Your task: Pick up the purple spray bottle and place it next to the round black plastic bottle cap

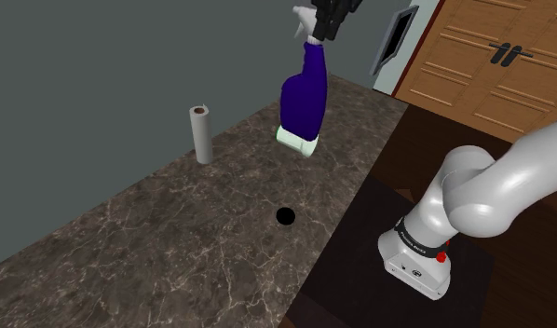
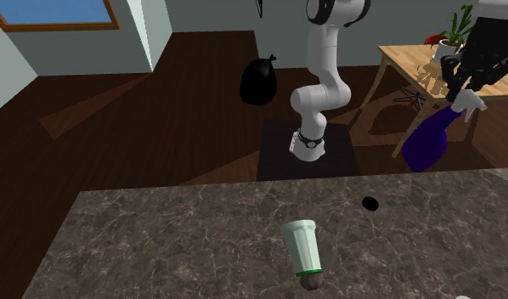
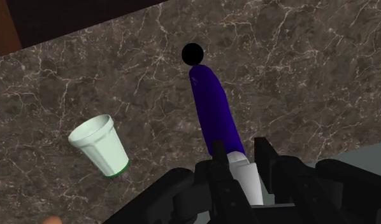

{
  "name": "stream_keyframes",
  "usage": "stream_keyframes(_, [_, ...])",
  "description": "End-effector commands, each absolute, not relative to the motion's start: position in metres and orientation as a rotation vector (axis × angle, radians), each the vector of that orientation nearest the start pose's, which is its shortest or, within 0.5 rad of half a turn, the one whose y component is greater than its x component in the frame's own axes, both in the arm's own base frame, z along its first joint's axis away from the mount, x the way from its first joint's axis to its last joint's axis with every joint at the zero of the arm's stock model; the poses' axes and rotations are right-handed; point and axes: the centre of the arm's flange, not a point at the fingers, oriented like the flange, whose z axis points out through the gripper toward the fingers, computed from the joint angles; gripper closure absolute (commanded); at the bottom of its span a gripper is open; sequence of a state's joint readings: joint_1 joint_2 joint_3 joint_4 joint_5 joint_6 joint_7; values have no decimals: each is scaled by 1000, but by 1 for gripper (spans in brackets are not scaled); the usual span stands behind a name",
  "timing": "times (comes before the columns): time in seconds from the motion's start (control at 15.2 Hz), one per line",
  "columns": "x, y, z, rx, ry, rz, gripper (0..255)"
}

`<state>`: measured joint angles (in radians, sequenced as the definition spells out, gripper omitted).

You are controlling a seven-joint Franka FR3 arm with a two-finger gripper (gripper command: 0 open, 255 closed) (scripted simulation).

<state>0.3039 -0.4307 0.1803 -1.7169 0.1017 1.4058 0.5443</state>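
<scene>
The purple spray bottle (image 1: 303, 101) hangs tilted in the air above the dark marble counter (image 1: 156, 242), purple bottom end down. My gripper (image 1: 328, 19) is shut on its white trigger head at the top. In the second exterior view the gripper (image 2: 465, 81) holds the bottle (image 2: 429, 140) near that view's right edge. In the wrist view the fingers (image 3: 219, 156) clasp the white neck, and the purple bottle (image 3: 213, 108) points towards the round black cap (image 3: 193, 53). The cap (image 1: 285, 216) lies flat on the counter, below the bottle and nearer the stand; it is the cap (image 2: 370, 203).
A pale cup (image 1: 202, 133) lies on its side on the counter to the shoulder view's left of the bottle; it shows as the cup (image 2: 301, 246) and the cup (image 3: 100, 145). The counter's edge runs beside the stand (image 1: 416, 266). A wooden table (image 2: 414, 68) and a black bag (image 2: 261, 81) are behind.
</scene>
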Motion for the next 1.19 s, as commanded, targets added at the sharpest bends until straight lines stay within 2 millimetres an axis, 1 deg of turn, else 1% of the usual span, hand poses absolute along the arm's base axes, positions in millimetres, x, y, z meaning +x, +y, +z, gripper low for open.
stream_keyframes(0.0, [326, 243, 741, -3061, 78, -133, 255])
stream_keyframes(0.59, [313, 364, 741, -3061, 78, -133, 255])
stream_keyframes(1.12, [313, 364, 699, -3061, 78, -133, 255])
